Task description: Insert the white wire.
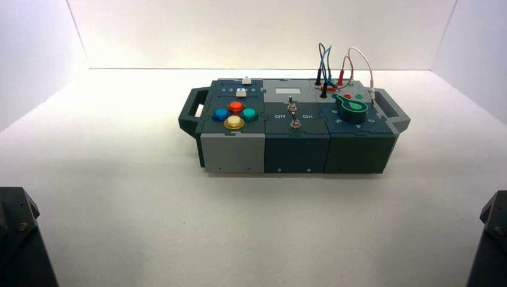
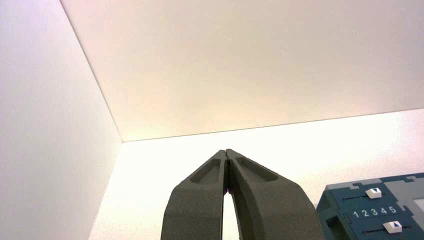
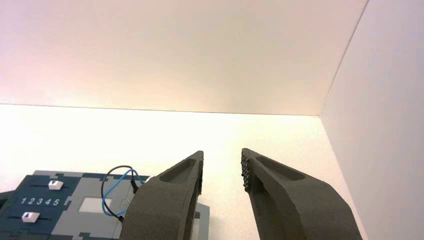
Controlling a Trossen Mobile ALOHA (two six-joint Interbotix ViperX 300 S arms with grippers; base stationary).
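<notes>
Beyond the green knob (image 1: 351,107), the white wire (image 1: 366,60) arched, its near plug (image 1: 372,94) apparently unplugged; we judged insertion remained. Our right hand (image 3: 222,169) waited wide and empty.

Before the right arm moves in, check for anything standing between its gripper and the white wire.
Nothing visible stands between the right gripper and the white wire; the other wires stand beyond its arch.
</notes>
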